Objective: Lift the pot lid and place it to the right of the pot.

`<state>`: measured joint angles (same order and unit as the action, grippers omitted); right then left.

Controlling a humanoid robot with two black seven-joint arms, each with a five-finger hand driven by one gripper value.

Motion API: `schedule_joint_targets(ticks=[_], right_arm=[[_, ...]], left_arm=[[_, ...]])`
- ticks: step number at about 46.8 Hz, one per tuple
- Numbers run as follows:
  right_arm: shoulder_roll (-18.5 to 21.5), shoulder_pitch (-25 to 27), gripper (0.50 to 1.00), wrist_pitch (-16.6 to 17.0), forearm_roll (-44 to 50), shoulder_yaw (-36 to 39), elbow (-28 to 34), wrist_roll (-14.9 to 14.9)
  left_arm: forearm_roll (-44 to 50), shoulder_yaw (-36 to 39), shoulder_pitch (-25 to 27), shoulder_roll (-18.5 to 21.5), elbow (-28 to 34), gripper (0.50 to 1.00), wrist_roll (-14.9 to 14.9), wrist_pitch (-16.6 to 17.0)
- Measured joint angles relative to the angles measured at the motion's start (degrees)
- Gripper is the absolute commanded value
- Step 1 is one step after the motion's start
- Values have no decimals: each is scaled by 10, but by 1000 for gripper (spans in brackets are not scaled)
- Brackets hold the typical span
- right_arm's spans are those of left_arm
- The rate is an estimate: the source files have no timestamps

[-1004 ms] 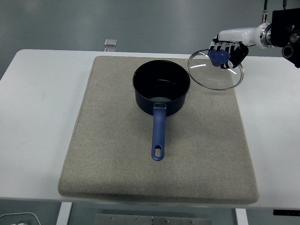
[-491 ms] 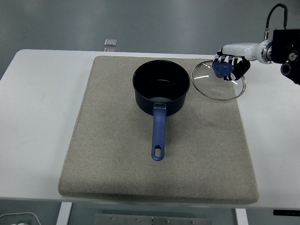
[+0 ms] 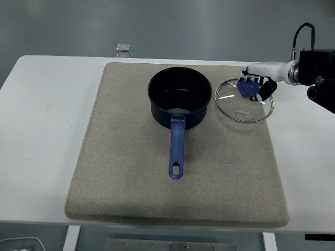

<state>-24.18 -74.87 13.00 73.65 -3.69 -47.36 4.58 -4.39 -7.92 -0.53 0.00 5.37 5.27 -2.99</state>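
Note:
A dark blue pot point(image 3: 180, 102) with a long blue handle point(image 3: 177, 151) stands uncovered on the beige mat point(image 3: 131, 172), its handle pointing toward the near edge. The glass lid point(image 3: 244, 100) with a blue knob point(image 3: 247, 90) sits low on the mat just right of the pot, close beside its rim. My right hand point(image 3: 255, 89) reaches in from the right edge and is shut on the knob. The left arm does not show.
The mat covers most of the white table point(image 3: 42, 130). A small clear square object point(image 3: 123, 47) lies at the table's far edge. Bare mat lies near and to the right of the pot handle.
The right hand has lowered the lid from a tilted, raised position down and slightly right onto the mat beside the pot. The pot has not moved.

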Motion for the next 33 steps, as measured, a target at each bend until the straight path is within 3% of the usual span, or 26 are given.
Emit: schedule_joint_targets(ticks=[8, 19, 27, 33], right_arm=[[0, 1, 819, -2, -2, 0, 0, 10], [-2, -1, 893, 0, -8, 5, -1, 11], [-9, -18, 895, 11, -15, 13, -1, 20], [-11, -25, 895, 39, -70, 37, -1, 25]], left_arm=[[0, 0, 0, 0, 0, 1000, 0, 0], [0, 0, 0, 0, 0, 1000, 0, 0], [0, 0, 0, 0, 0, 1000, 0, 0], [0, 0, 0, 0, 0, 1000, 0, 0]])
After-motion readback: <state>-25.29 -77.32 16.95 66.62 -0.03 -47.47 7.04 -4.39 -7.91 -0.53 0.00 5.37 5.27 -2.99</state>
